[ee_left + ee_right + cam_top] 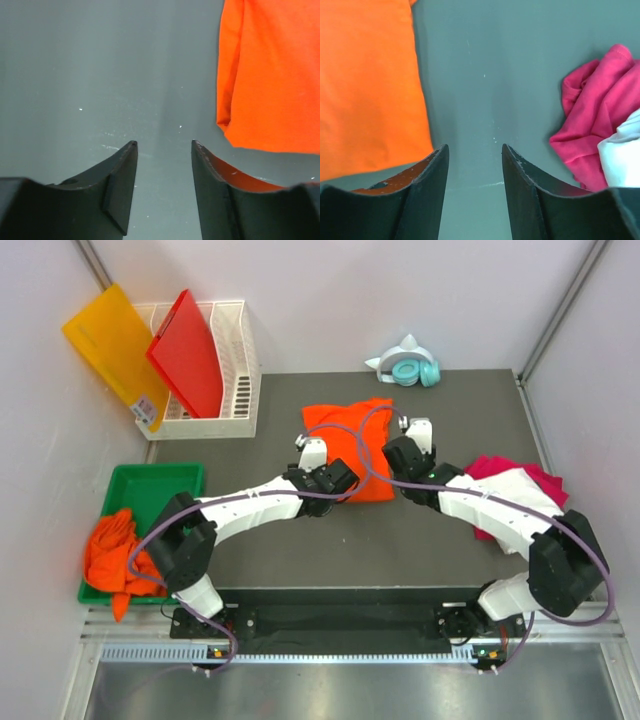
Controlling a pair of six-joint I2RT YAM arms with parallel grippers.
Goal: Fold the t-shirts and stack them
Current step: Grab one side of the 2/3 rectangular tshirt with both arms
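A folded orange t-shirt (352, 445) lies flat in the middle of the dark table (270, 410). My left gripper (309, 443) hovers at its left edge, open and empty; in the left wrist view the gripper (164, 145) frames bare table, with the orange t-shirt (270, 75) to the upper right. My right gripper (415, 427) is off the shirt's right edge, open and empty (472, 147). Its view has the orange t-shirt (365, 85) on the left and a crumpled magenta-pink t-shirt (590, 120) under a white t-shirt (622, 155) on the right. Those two lie at the table's right (520, 485).
A green tray (160, 480) at the left holds a heap of crumpled orange t-shirts (118, 552). A white basket (235, 360) at the back left holds a red board (190, 352), with a yellow board (112, 345) beside it. Teal headphones (412, 368) sit at the back edge.
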